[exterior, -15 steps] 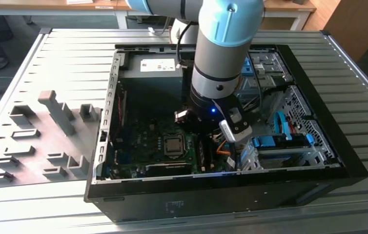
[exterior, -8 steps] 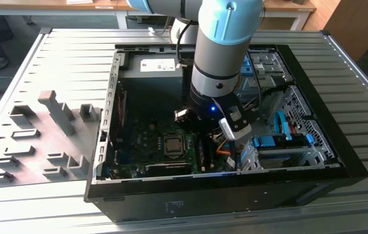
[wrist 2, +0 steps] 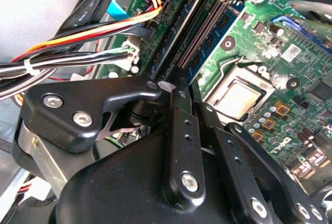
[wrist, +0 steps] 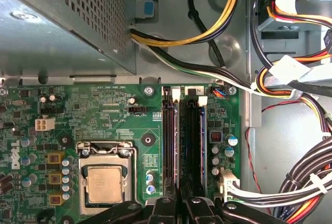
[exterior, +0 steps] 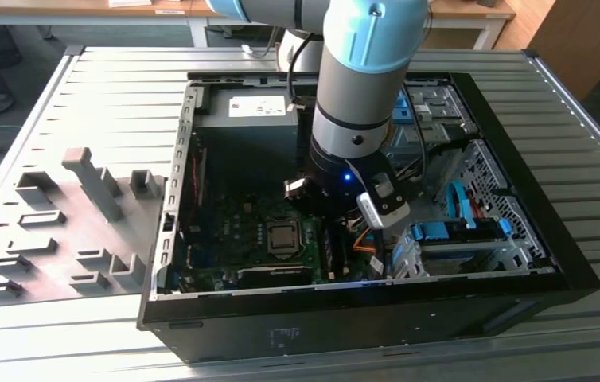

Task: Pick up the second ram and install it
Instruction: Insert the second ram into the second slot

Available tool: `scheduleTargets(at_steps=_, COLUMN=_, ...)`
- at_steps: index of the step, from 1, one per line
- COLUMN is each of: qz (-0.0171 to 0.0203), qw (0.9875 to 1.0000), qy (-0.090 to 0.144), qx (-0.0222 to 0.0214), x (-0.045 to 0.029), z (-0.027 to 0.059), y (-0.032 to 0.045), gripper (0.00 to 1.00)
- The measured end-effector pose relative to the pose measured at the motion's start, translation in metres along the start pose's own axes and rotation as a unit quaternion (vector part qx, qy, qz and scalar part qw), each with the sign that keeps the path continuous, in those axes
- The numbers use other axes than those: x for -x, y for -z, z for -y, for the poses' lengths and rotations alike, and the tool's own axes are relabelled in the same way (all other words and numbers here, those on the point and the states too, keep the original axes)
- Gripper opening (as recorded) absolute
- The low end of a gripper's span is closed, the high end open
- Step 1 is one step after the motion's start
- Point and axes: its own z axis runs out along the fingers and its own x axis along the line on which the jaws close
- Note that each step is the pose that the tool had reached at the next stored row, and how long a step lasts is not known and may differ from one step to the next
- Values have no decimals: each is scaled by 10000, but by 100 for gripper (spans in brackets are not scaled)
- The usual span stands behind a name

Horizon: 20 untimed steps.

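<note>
Our gripper (wrist 2: 182, 86) is down inside the computer case (exterior: 555, 263).
We see its jaws closed on the second ram (wrist: 193, 146), which stands in a slot on the green board (wrist: 104, 110), beside the silver chip (wrist: 104, 183).

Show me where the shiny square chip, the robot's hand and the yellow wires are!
Shiny square chip (wrist: 104, 183): first wrist view, middle of its metal lid.
Hand (wrist 2: 182, 90): second wrist view, between its fingertips.
Yellow wires (wrist: 207, 35): first wrist view, along the bend.
</note>
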Motion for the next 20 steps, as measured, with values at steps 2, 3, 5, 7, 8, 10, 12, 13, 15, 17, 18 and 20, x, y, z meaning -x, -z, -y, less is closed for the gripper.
scheduleTargets(at_steps=2, qz=0, qw=10000, qy=7, qx=0, x=0, z=0, y=0, gripper=14)
scheduleTargets(at_steps=3, qz=0, qw=10000, qy=13, qx=0, x=1, z=0, y=0, gripper=14)
scheduleTargets(at_steps=5, qz=0, qw=10000, qy=15, qx=-1, x=1, z=0, y=-1, gripper=14)
scheduleTargets(at_steps=7, qz=0, qw=10000, qy=22, qx=-1, x=1, z=0, y=-2, gripper=14)
scheduleTargets(at_steps=8, qz=0, qw=10000, qy=27, qx=-1, x=1, z=0, y=-3, gripper=14)
scheduleTargets(at_steps=10, qz=0, qw=10000, qy=41, qx=-1, x=2, z=0, y=-5, gripper=14)
scheduleTargets(at_steps=12, qz=0, qw=10000, qy=69, qx=-2, x=4, z=0, y=-7, gripper=14)
scheduleTargets(at_steps=13, qz=0, qw=10000, qy=77, qx=-2, x=4, z=-1, y=-9, gripper=14)
scheduleTargets(at_steps=15, qz=1, qw=10000, qy=78, qx=-1, x=5, z=-1, y=-20, gripper=14)
scheduleTargets(at_steps=17, qz=0, qw=10000, qy=78, qx=-1, x=5, z=-2, y=-30, gripper=14)
scheduleTargets(at_steps=18, qz=0, qw=10000, qy=78, qx=-1, x=5, z=-2, y=-37, gripper=14)
scheduleTargets(at_steps=20, qz=0, qw=10000, qy=78, qx=-3, x=5, z=-1, y=-52, gripper=14)
